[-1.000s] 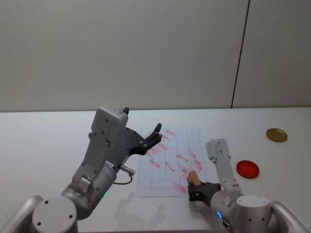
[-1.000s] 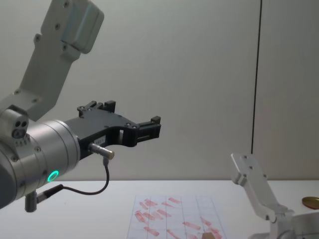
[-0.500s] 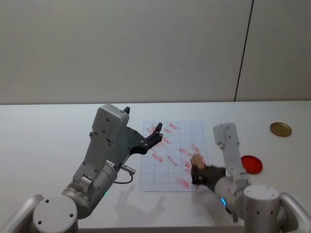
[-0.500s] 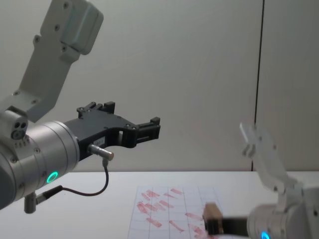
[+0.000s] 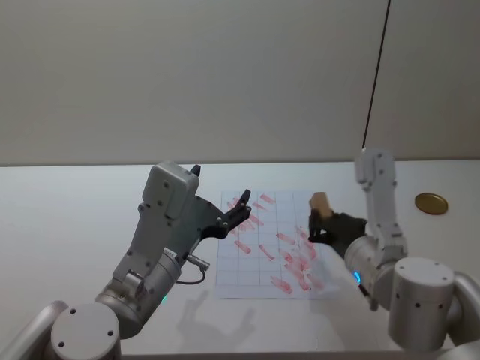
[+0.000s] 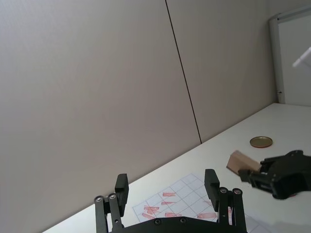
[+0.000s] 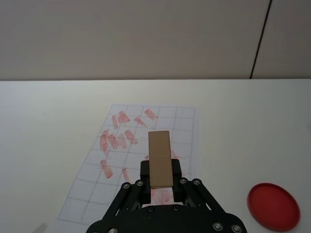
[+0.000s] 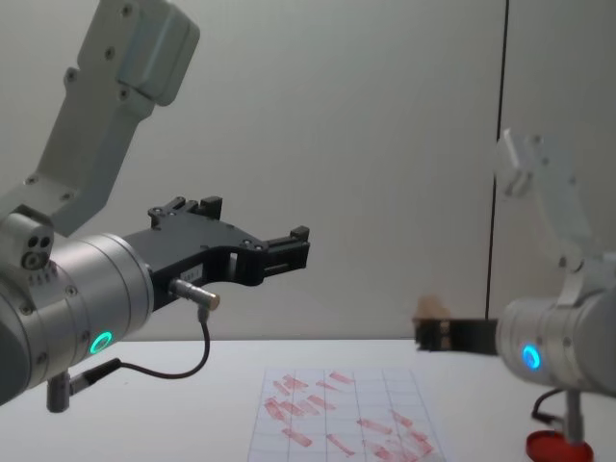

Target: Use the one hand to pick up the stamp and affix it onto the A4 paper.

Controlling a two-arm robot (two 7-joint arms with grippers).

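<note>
Stamp (image 7: 159, 159): tan wooden block, upright, clamped low down between the black fingers of the right tool (image 7: 160, 182); held in the air above the right part of the A4 paper (image 5: 247, 271), clear of the sheet.
A4 paper: white gridded sheet, flat on the white desk (image 5: 75, 217), bearing many red rectangular marks, densest toward its right and near edges.
Right tool: closed on the stamp, reaching in from the right over the paper's right half.
Left tool (image 5: 241, 208): raised over the paper's left edge, fingers spread apart, holding nothing.
Red disc (image 7: 273, 206): flat on the desk, right of the paper.
Brass-coloured disc (image 5: 430, 203): farther right, well apart from the sheet.
</note>
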